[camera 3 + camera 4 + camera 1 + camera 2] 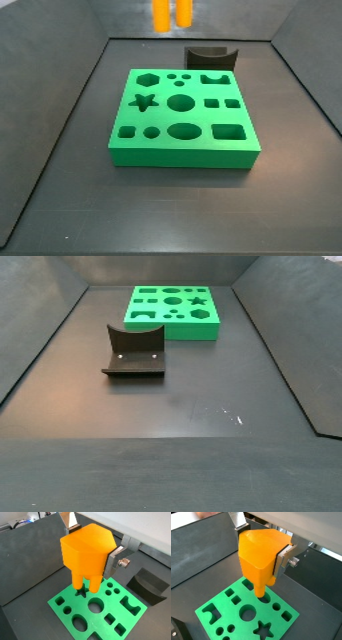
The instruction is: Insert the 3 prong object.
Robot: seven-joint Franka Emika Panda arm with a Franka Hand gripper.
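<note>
A green board [183,128] with shaped cutouts lies on the dark floor, seen whole in one side view and partly hidden behind the fixture in the other. Its holes include a star [144,101], a hexagon [144,78], a large circle [182,102], an oval [186,130] and several small squares and rounds. The fixture [135,352] stands on the floor apart from the board; in a side view it sits at 1 o'clock of the board, just past its far edge [209,57], and nothing lies between them. Dark walls close in the floor on the sides.

The gripper [100,554] hangs above the board, its silver fingers [115,557] clamped on the sides of the orange 3 prong object [85,552], with a finger plate [285,557] pressed flat against the block. The object is upright, prongs pointing down, their tips clear of the board's top face. In a side view only 2 orange prongs [171,14] show at the top edge, well above the board.
</note>
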